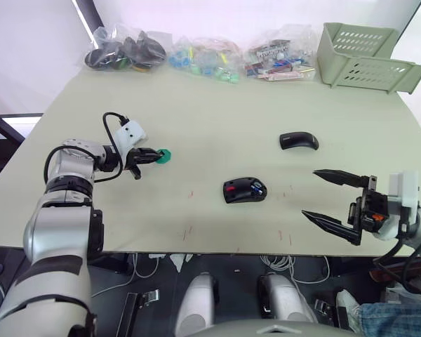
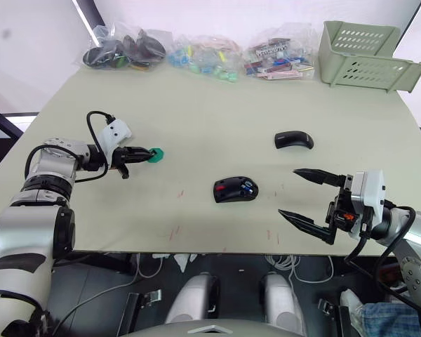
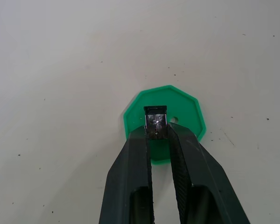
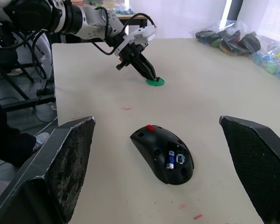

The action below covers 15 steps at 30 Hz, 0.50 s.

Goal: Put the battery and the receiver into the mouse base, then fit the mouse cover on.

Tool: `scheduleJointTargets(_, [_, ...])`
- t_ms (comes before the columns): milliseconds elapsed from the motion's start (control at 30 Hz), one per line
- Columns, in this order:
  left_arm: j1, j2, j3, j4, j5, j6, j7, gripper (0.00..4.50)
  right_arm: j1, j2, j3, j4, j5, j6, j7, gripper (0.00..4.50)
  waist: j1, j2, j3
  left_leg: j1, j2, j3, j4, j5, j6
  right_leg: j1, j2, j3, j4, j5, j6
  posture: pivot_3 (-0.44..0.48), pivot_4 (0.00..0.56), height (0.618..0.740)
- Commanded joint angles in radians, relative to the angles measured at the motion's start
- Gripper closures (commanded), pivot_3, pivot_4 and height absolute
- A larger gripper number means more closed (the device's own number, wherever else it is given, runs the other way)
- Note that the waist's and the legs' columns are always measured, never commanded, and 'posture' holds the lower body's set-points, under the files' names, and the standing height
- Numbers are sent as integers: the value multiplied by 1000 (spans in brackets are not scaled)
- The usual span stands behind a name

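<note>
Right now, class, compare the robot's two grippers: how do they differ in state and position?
The left gripper is shut on a small receiver, while the right gripper is wide open and holds nothing. The left gripper is over a green disc; the right gripper faces the mouse base, apart from it. Both have two black fingers.

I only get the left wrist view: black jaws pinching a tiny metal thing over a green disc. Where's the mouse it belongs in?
Observer: The mouse base lies open in the middle of the table, well apart from the green disc.
Operator: Is anything inside it?
Observer: Yes, the blue battery sits in its hollow.
Operator: And its lid?
Observer: The mouse cover lies on the table beyond the base, not touching it.
</note>
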Motion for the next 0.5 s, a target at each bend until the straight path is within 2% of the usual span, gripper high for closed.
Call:
scheduleJointTargets(33, [-7,10,3,2,-8,-7,-4,4449,-15,-2,-7,-10,4,-16,0,0,0,0,0,0,0,0,0,0,0,0,0,0,0,0,0,0,150,740])
scheduleJointTargets(233, [-7,17,35,-2,-44,-2,-24,4449,-29,-3,-3,-9,5,-12,-3,0,0,0,0,0,0,0,0,0,0,0,0,0,0,0,0,0,150,740])
scheduleJointTargets(500, [10,34,119,-71,-179,43,-229,4449,-56,-8,5,-32,31,25,-27,0,-1,0,0,0,0,0,0,0,0,0,0,0,0,0,0,0,150,740])
